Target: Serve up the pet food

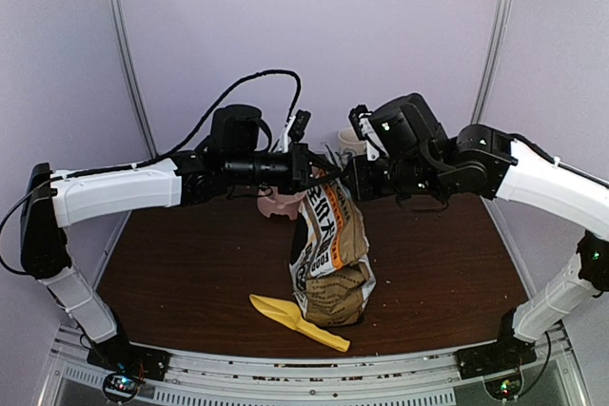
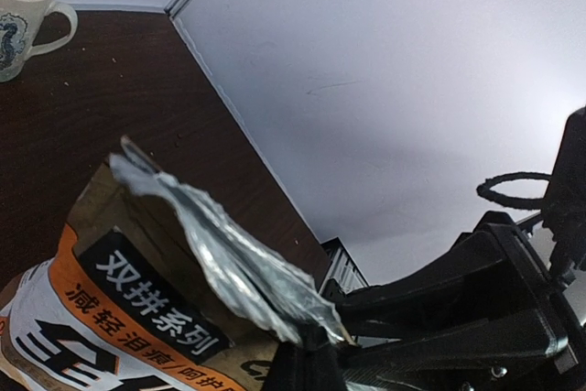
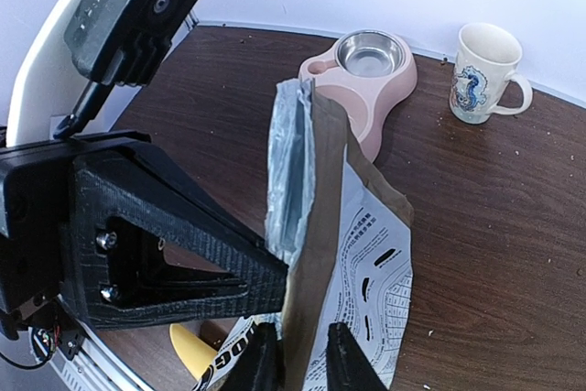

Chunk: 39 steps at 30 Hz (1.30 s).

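The right gripper [image 3: 302, 365] is closing on the tan panel of the bag mouth. The left gripper [image 1: 321, 176] pinches the foil lip opposite, likely to spread the pet-food bag [image 1: 328, 254] open. The kibble is unseen, presumably inside. From the bag, the feeder bowl [image 3: 385, 103] sits at eleven o'clock, the mug [image 3: 485, 70] at one and the yellow scoop [image 1: 295, 319] at seven. Bare table [image 1: 447, 263] at three leaves room.

One bag [image 1: 330, 254], one scoop [image 1: 298, 319], one mug [image 3: 485, 72], one feeder [image 3: 389, 105].

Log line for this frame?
left pincer: shut on bag top | right pincer: closing on bag top | scoop: beside bag | food: unseen
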Motion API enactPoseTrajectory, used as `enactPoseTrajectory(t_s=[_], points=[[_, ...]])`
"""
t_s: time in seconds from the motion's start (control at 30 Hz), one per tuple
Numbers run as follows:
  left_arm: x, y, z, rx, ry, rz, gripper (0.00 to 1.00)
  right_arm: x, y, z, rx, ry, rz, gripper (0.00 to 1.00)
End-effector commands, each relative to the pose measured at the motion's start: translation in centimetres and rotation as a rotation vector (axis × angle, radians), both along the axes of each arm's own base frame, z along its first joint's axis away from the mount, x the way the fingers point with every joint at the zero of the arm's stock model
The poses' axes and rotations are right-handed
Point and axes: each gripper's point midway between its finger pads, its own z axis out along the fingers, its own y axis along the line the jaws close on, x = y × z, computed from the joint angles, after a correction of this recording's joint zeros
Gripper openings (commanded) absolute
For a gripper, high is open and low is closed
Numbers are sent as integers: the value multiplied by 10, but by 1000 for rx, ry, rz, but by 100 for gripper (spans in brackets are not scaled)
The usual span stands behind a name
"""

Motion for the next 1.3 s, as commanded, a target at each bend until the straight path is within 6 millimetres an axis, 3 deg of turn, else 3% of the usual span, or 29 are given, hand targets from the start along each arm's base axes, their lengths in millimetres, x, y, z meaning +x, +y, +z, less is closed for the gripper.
enactPoseTrajectory(t_s=[0.0,0.2,1.27], points=[[1,9,28,-51,-74,19,0,6,-10,-11,-91,2,-40,18],[3,9,28,-42,-84,36,0,7,-10,-15,-118,5,-35,0],[14,31,36,1,-157,164,0,22,-40,-21,-241,-25,-194,0]])
